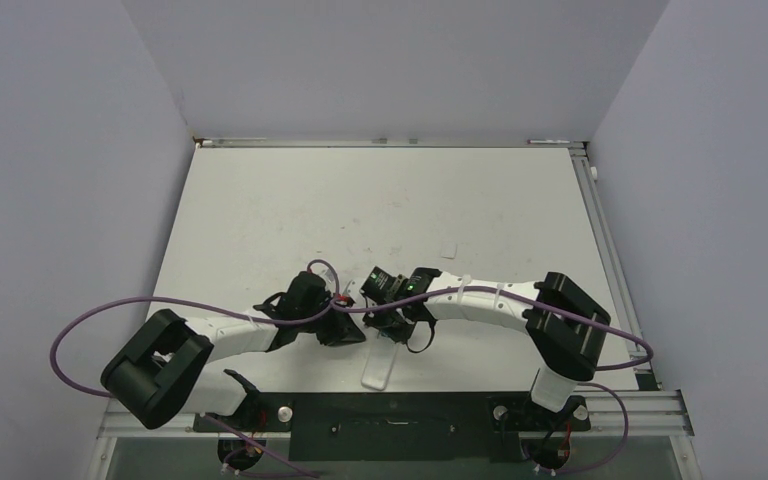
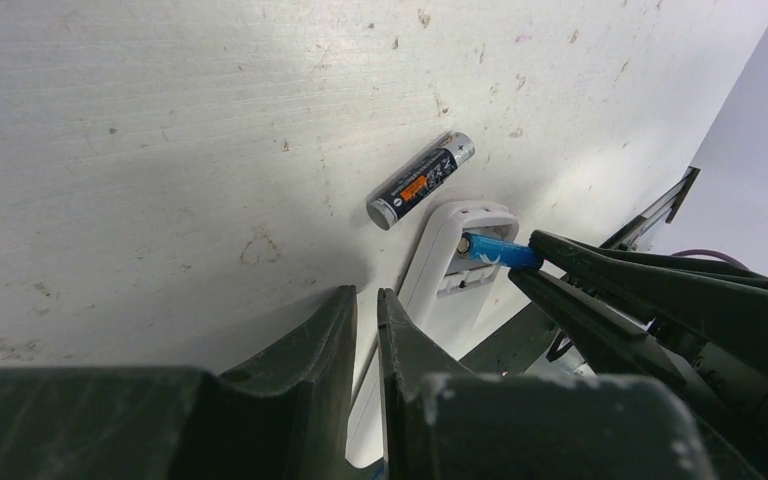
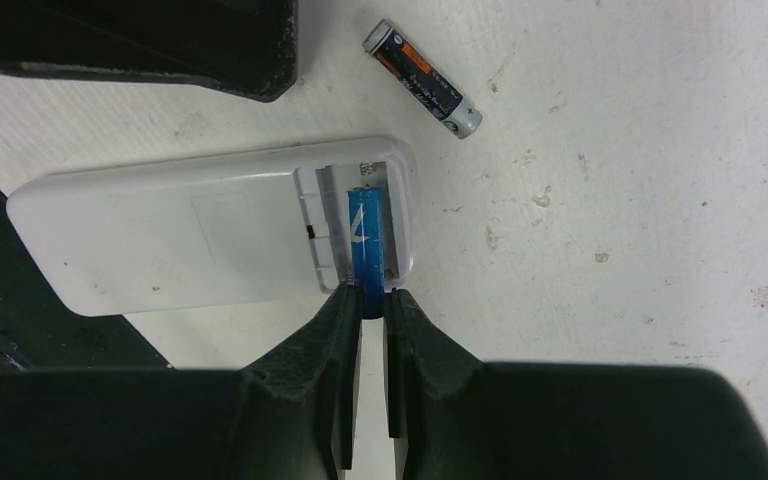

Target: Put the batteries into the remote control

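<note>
The white remote control (image 3: 180, 235) lies back up near the table's front edge, its battery bay open at one end. My right gripper (image 3: 372, 297) is shut on the blue battery (image 3: 365, 235), whose far end sits inside the bay. From the left wrist view, the same blue battery (image 2: 495, 252) pokes into the remote control (image 2: 440, 265) from the right gripper (image 2: 528, 258). The dark battery (image 3: 422, 78) lies loose on the table just beyond the remote. My left gripper (image 2: 365, 295) is shut, holding nothing, its fingers (image 3: 210, 50) beside the remote's long edge.
The white table (image 1: 380, 210) is walled at the back and both sides. A dark base rail (image 1: 390, 425) runs along the near edge, close under the remote (image 1: 380, 368). Purple cables (image 1: 90, 320) loop off both arms.
</note>
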Motion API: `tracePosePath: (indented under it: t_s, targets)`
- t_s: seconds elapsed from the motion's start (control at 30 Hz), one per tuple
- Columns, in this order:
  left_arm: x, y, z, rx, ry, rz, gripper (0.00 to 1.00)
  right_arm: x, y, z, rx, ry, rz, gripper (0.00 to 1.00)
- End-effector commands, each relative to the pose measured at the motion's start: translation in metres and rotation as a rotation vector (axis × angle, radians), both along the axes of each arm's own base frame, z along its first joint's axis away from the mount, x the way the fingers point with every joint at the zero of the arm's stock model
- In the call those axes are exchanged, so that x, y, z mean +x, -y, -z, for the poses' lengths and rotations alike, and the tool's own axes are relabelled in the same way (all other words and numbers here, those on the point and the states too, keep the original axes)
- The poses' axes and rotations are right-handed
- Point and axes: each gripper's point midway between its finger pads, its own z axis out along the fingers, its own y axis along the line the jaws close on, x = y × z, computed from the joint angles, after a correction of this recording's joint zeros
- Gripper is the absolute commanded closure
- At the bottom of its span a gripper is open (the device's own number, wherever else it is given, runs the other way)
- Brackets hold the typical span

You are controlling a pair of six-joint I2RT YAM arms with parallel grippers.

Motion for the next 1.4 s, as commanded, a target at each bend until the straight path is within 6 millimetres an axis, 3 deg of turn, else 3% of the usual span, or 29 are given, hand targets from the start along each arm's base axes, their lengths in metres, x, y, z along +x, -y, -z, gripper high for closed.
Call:
tracePosePath:
  t_s: [0.0,1.37]
  targets:
    - [0.013,0.016,-0.017,-0.054,0.053,0.014,0.89,0.008,-0.017,-0.011,0.044,0.033,0.014,0.92]
    - [0.007,0.024,-0.018,-0.073,0.047,0.034,0.89,0.021,-0.022,-0.004,0.043,0.069,0.112,0.91]
